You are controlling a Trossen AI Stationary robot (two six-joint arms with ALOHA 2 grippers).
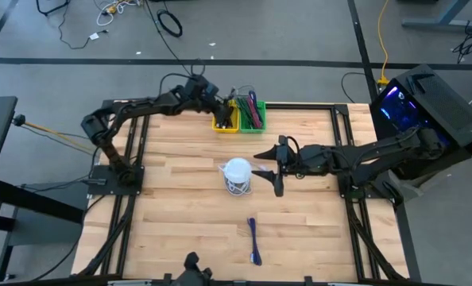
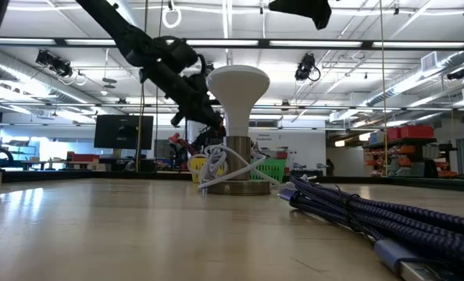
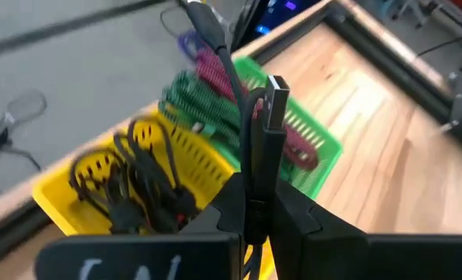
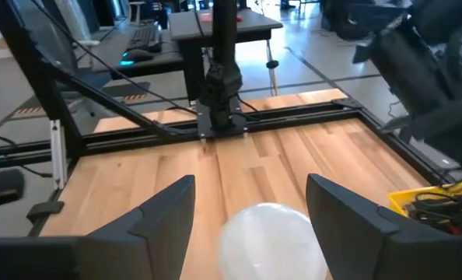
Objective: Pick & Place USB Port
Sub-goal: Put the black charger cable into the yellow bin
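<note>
My left gripper (image 3: 256,204) is shut on a black USB cable whose metal-tipped plug (image 3: 275,99) sticks out past the fingertips. It hovers over the yellow bin (image 1: 224,119) at the table's far edge, which is full of black cables (image 3: 134,183). Beside it, the green bin (image 1: 252,114) holds green and pink cables. A white dome-topped stand (image 1: 237,175) wrapped in white cord stands on its base (image 2: 236,186) at the table's middle. My right gripper (image 1: 260,168) hangs open just right of the dome (image 4: 268,237). A purple braided cable (image 1: 254,240) lies near the front edge. My left gripper pinches the black cable between its two fingers just behind the plug body (image 3: 260,167). The fingers lie along the cable, slanting down toward the right. The plug points forward, metal end out, lifted clear above the yellow bin. More of the cable shows behind the plug, past the fingertips.
Black frame rails (image 1: 299,106) run round the wooden tabletop. A computer case with lit parts (image 1: 427,111) stands off the far right corner. Bare wood lies left of the white stand (image 1: 172,191) and along the front.
</note>
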